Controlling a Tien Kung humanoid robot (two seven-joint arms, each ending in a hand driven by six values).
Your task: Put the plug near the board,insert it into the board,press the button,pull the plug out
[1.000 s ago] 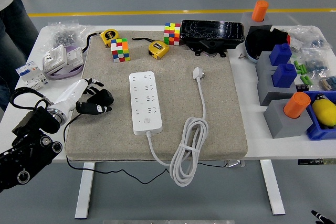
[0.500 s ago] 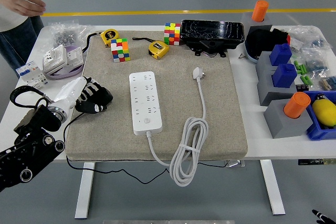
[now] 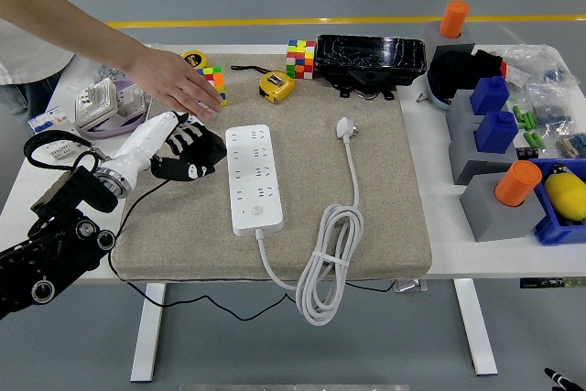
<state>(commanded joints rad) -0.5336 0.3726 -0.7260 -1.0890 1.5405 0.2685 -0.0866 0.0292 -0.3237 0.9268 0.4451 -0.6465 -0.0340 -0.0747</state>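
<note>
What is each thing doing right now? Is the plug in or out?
plug: out, in the left hand, left of the board
power board: flat on the mat, sockets empty
cord: coiled, hanging over the near edge
left hand: fingers curled, holding the plug, just left of the board
person's hand: reaching in over the colourful cube

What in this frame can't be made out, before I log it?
- Head view: the small cube is partly covered by the person's hand.
- The left robot hand has its fingers curled under, so contact with the mat is unclear.
- The right robot hand is outside the frame.
- The power strip button state is too small to read.
- The plug prongs are not visible.
</note>
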